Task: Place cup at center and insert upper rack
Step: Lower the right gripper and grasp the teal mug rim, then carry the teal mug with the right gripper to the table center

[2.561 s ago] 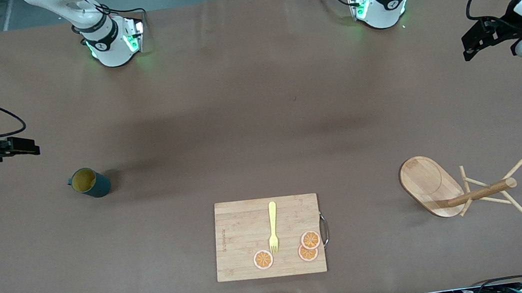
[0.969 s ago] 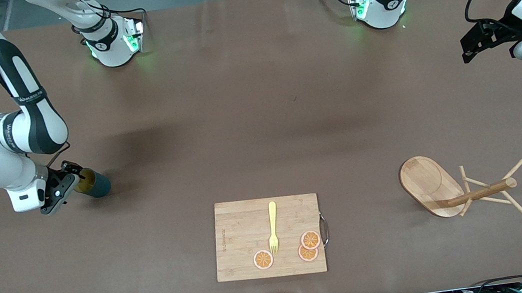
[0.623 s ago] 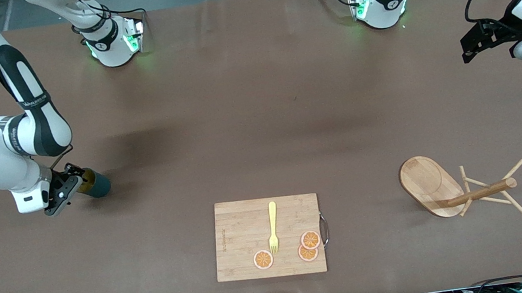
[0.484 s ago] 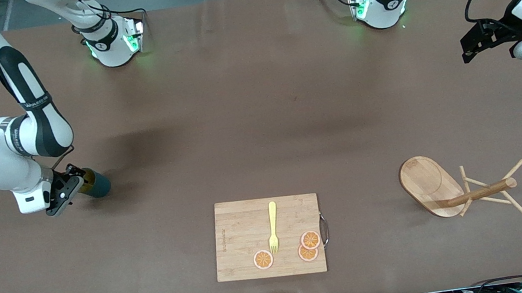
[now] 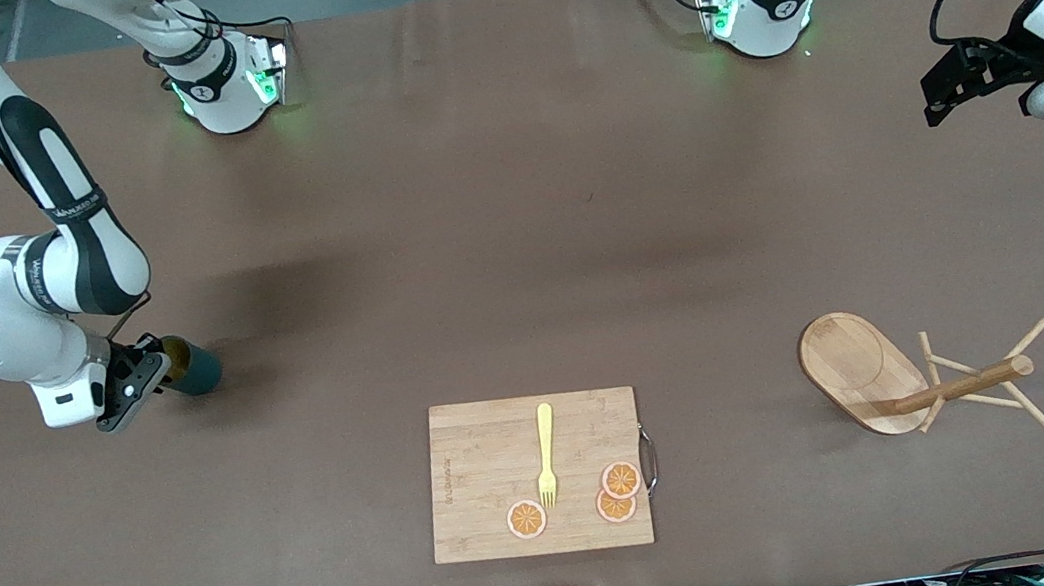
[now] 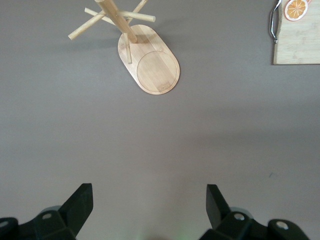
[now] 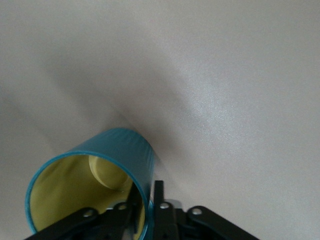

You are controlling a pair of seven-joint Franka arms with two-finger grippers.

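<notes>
Teal and ribbed, the cup (image 5: 192, 369) stands on the table (image 5: 494, 236) toward the right arm's end, farther from the front camera than the cutting board (image 5: 483, 459). Its yellowish inside shows in the right wrist view, where the cup (image 7: 95, 180) fills the lower part of the picture. The right gripper (image 5: 150, 360) is at the cup's rim, one finger (image 7: 159, 200) outside the wall and the other inside the mouth, clenched on the wall between them. The right arm reaches down to it from its base at the top of the front view.

The upper rack (image 5: 907, 383), of light wood, stands upright near the left arm's end of the table, well apart from the cup. Its oval base lies flat on the table and its post rises up from it, with thin pegs splayed around it. In the left wrist view the rack (image 6: 145, 55) stands on bare table.

The left gripper (image 5: 949, 85) waits in the air over the left arm's end of the table, its fingers (image 6: 80, 202) spread wide with nothing between them.

On the cutting board lie a yellow fork (image 5: 546, 453) and three orange slices (image 5: 619, 480).
</notes>
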